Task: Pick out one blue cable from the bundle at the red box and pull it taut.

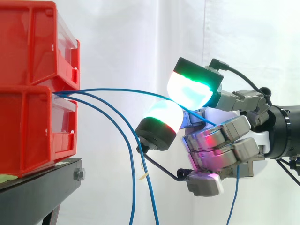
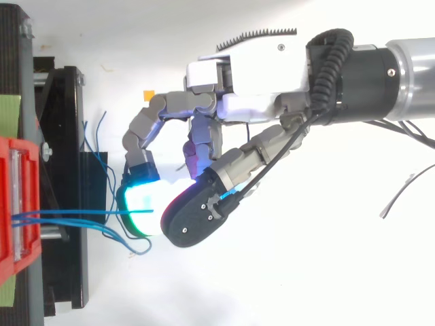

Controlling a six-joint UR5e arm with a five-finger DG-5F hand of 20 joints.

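- Side view: two red plastic bins (image 1: pixel 28 126) stand stacked on a black metal stand (image 1: pixel 37 192) at the left, before a white curtain (image 1: pixel 131 37).
- A thin blue cable (image 1: pixel 122 90) leaves the gap between the bins and runs in a shallow arc to the right, into the hand (image 1: pixel 220 136).
- The hand is clamped on that cable. Two glowing white-green pads (image 1: pixel 190 89) meet around it, and the other fingers are curled below with a magenta glow.
- Behind the pads the cable passes the curled fingers and hangs down under the hand.
- Two other blue cables (image 1: pixel 132 178) come from the same gap and droop to the lower edge, apart from the hand.
- Top view: the hand (image 2: pixel 251 81) comes in from the right, its pads (image 2: pixel 141 204) pinched together near the stand (image 2: pixel 64 136).
- The held cable (image 2: pixel 102 212) runs almost straight from the red bins (image 2: pixel 17 268) to the cyan-glowing pad.
- Loose blue ends (image 2: pixel 132 248) curl beside the stand.
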